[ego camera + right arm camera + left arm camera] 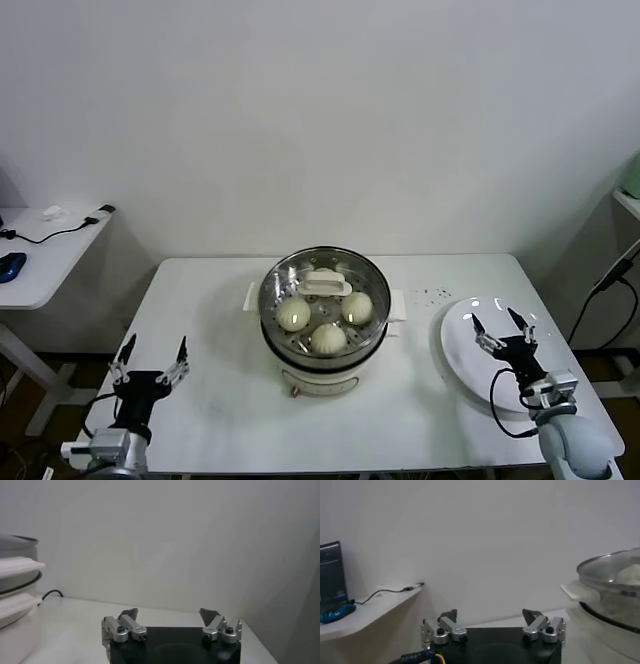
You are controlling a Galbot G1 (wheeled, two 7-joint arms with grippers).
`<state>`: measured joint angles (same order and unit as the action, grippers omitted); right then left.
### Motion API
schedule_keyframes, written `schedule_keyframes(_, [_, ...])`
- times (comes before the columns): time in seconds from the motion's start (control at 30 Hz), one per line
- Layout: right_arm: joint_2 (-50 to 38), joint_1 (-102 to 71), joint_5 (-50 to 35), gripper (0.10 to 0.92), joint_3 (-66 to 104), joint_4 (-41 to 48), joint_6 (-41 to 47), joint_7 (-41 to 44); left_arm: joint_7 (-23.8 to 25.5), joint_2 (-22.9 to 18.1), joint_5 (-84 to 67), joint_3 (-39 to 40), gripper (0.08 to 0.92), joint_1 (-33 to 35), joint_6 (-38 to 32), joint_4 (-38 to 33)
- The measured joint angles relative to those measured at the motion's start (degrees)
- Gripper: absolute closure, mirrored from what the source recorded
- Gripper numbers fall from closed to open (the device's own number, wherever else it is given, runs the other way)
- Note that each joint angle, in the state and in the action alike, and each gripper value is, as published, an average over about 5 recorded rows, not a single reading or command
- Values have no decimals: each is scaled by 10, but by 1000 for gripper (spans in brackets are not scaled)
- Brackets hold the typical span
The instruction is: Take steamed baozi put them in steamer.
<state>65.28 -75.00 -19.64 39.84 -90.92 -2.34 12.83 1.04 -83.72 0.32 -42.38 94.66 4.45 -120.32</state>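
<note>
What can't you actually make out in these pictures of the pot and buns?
- Fourth bun: head view shows three baozi through the glass lid; its white handle could hide another.
- Steamer inside: both wrist views cut it off at the edge.
- Plate: partly covered by the open right gripper.

Head view looks down from 6 o'clock over the whole worktop (220, 330); each wrist view sits low behind its own jaws, both sharing the steamer (324, 310) at the edge
</note>
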Motion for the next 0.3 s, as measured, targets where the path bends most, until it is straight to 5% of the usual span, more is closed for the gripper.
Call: schedule_keyframes(0.3, [2, -5, -2, 203, 6, -3, -6, 6, 3, -8, -12, 1, 177, 7, -16, 2])
